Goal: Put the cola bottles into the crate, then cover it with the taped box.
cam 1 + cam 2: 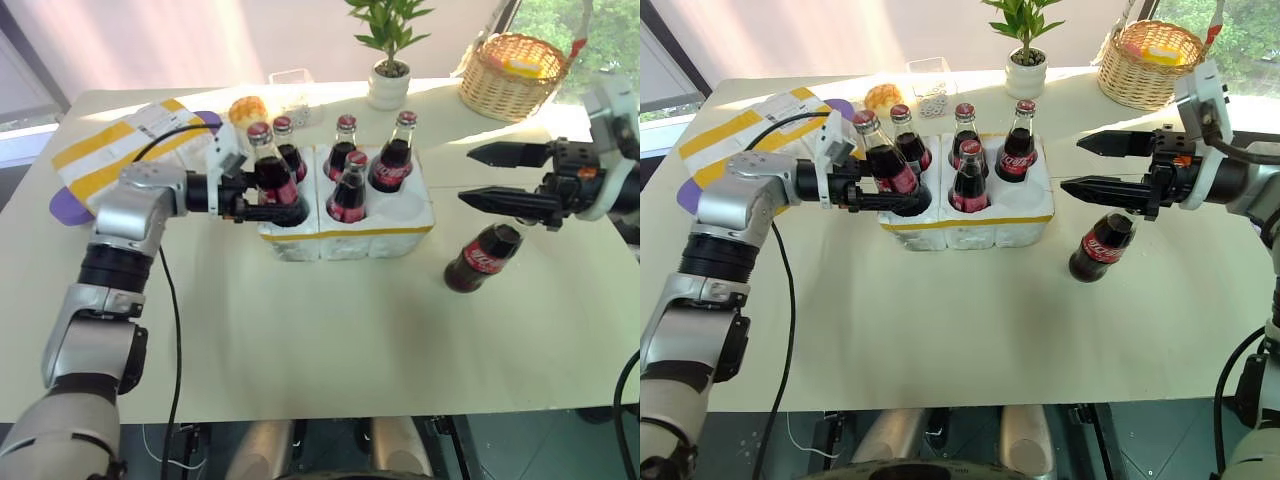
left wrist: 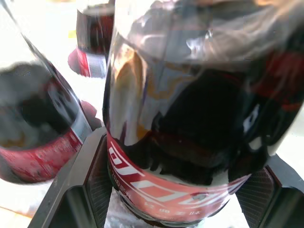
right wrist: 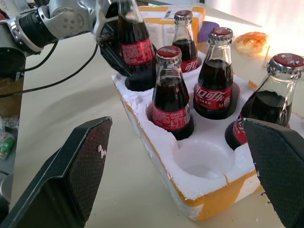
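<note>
The white foam crate (image 1: 400,236) with a yellow tape band stands mid-table. Several cola bottles (image 1: 349,188) stand in its wells, and the front right well (image 3: 205,158) holds nothing. My left gripper (image 1: 272,197) is opening around one more cola bottle (image 1: 271,172), upright at the crate's front left well. Another cola bottle (image 1: 481,259) stands upright on the table right of the crate. Just above its neck my right gripper (image 1: 466,175) is open and pointing at the crate. The taped box (image 1: 115,150) lies at the back left behind my left arm.
A wicker basket (image 1: 512,75) sits at the back right corner and a potted plant (image 1: 390,62) behind the crate. A bun-like item (image 1: 248,108) and a small clear container (image 1: 292,84) lie near the box. A purple object (image 1: 62,208) peeks from under the box.
</note>
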You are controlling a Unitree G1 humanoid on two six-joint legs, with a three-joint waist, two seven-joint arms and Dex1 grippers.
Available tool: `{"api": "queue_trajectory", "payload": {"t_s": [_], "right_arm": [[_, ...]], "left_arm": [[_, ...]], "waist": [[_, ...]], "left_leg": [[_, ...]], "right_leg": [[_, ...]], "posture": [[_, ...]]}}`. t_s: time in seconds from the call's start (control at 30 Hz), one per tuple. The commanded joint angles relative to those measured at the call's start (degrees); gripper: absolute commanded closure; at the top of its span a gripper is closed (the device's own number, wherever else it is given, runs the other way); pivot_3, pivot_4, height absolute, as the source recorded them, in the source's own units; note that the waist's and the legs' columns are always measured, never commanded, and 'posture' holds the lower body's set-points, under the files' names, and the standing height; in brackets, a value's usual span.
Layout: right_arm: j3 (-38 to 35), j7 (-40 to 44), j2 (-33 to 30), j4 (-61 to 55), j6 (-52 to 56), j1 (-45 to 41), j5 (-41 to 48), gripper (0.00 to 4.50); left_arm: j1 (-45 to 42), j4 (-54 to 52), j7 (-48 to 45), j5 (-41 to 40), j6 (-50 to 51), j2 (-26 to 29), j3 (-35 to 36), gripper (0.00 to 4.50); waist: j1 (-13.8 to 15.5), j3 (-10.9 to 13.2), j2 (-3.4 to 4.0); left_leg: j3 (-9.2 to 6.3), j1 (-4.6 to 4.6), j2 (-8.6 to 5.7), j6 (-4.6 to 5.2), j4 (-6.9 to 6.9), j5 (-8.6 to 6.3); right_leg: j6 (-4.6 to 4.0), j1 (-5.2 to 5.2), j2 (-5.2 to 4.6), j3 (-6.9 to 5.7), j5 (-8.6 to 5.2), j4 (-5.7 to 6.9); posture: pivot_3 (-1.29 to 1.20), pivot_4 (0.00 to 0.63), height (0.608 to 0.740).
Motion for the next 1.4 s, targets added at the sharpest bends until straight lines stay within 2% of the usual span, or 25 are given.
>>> {"api": "queue_trajectory", "payload": {"t_s": [0.03,0.07,0.2,0.27,0.4,0.53,0.63,0.7,0.77,0.87,0.97,1.03,1.23,1.4], "right_arm": [[-1.48,-0.81,-0.85,-1.24,-0.74,-1.07,0.71,0.0],[-1.25,-1.04,-0.83,-0.85,-0.87,-1.5,0.55,0.0],[-0.63,-1.93,-1.05,0.99,-1.64,-3.74,-0.41,0.0],[-0.92,-2.21,-2.01,2.85,-2.2,-6.4,-0.89,0.0],[-4.51,-2.78,-6.89,8.47,0.42,-12.66,0.32,0.0],[-13.09,-1.4,-15.1,9.52,2.1,-5.39,-0.83,0.0],[-24.14,-2.0,-15.06,5.14,6.03,6.55,-1.77,0.0],[-31.56,-2.52,-13.55,1.25,9.31,14.79,-2.03,0.0],[-39.74,-4.67,-6.94,-7.62,13.09,24.73,-0.51,0.0],[-44.74,-8.44,2.27,-19.04,13.24,35.03,0.96,0.0],[-44.65,-14.33,12.94,-30.57,13.16,42.95,3.83,0.0],[-44.41,-18.07,17.07,-35.04,13.33,45.36,6.19,0.0],[-37.35,-28.47,23.87,-38.77,10.89,46.82,8.3,0.0],[-30.64,-34.27,25.96,-34.78,6.82,46.09,5.13,0.0]], "left_arm": [[0.25,0.64,0.23,1.64,-1.32,-0.53,0.17,0.17],[0.18,0.93,0.46,1.86,-1.25,-0.79,0.31,0.04],[0.0,-0.29,0.34,1.47,-0.29,-0.28,1.44,0.04],[0.05,-3.59,-0.12,-0.06,1.43,1.59,3.21,0.04],[-0.39,-13.62,-3.58,-8.62,12.22,8.84,9.49,0.04],[-1.98,-21.59,-8.25,-20.39,25.49,18.78,16.95,0.04],[-2.69,-24.24,-8.53,-24.77,30.68,21.4,18.08,0.04],[-2.56,-25.85,-8.9,-25.79,31.86,22.27,17.63,0.04],[-0.96,-27.94,-9.73,-24.58,30.12,22.33,15.37,0.04],[0.45,-29.24,-9.99,-23.49,28.33,21.81,13.2,0.04],[0.75,-29.05,-9.62,-22.88,26.78,21.08,11.93,0.04],[0.64,-28.85,-9.88,-22.8,26.36,21.02,11.53,0.04],[1.23,-29.8,-10.37,-22.43,25.53,20.74,10.18,0.04],[2.53,-32.15,-9.97,-22.29,24.85,20.17,9.17,0.04]], "waist": [[0.13,0.0,0.0],[0.17,-0.02,0.01],[0.16,-0.02,0.0],[0.05,-0.02,0.0],[-0.03,0.02,0.03],[0.37,0.02,0.02],[0.57,-0.05,0.03],[0.97,-0.06,0.01],[1.33,-0.07,-0.01],[1.58,-0.09,0.01],[1.4,-0.11,0.05],[1.27,-0.11,0.07],[1.49,-0.16,-0.02],[1.52,-0.16,-0.03]], "left_leg": [[0.0,0.0,0.0,0.0,0.0,0.0],[0.0,0.0,0.0,0.0,0.02,0.0],[0.0,0.03,-0.01,0.02,0.07,-0.01],[0.0,0.04,-0.01,0.04,0.07,-0.02],[0.0,-0.06,0.0,0.0,0.01,0.0],[-0.05,-0.08,0.05,0.04,-0.11,-0.03],[-0.04,0.03,-0.06,0.32,-0.03,-0.21],[-0.04,0.07,-0.11,0.53,0.1,-0.33],[0.0,0.13,-0.12,0.49,0.11,-0.27],[-0.06,0.64,0.15,0.36,-0.02,-0.21],[-0.02,0.82,0.16,0.35,-0.05,-0.22],[-0.02,0.94,0.22,0.34,-0.11,-0.23],[0.1,0.94,0.21,0.36,-0.12,-0.24],[0.1,0.94,0.17,0.38,-0.12,-0.25]], "right_leg": [[0.0,0.0,0.0,0.0,0.0,0.0],[0.0,0.01,0.0,-0.01,0.0,0.0],[0.01,0.07,-0.01,0.0,0.02,0.0],[0.01,0.08,-0.01,0.0,0.02,0.0],[0.01,-0.08,0.0,0.01,0.02,0.04],[-0.01,-0.1,0.05,-0.01,0.0,-0.05],[-0.01,0.13,0.0,-0.01,-0.01,-0.13],[0.02,0.27,-0.02,0.02,-0.01,-0.17],[0.1,0.27,-0.02,0.09,0.04,-0.08],[0.07,0.67,0.06,0.15,0.03,-0.05],[0.06,0.81,0.06,0.22,0.01,-0.08],[0.06,0.93,0.09,0.23,0.0,-0.15],[0.06,0.89,0.08,0.33,0.0,-0.17],[0.06,0.9,0.05,0.33,0.0,-0.21]], "posture": [[0.0,0.15,0.74],[0.0,0.15,0.74],[0.0,0.15,0.74],[0.0,0.15,0.74],[0.0,0.15,0.74],[0.0,0.15,0.74],[0.0,0.15,0.74],[0.0,0.15,0.74],[0.0,0.15,0.74],[0.0,0.15,0.74],[0.0,0.15,0.74],[0.0,0.15,0.74],[0.0,0.15,0.74],[0.0,0.15,0.74]]}}
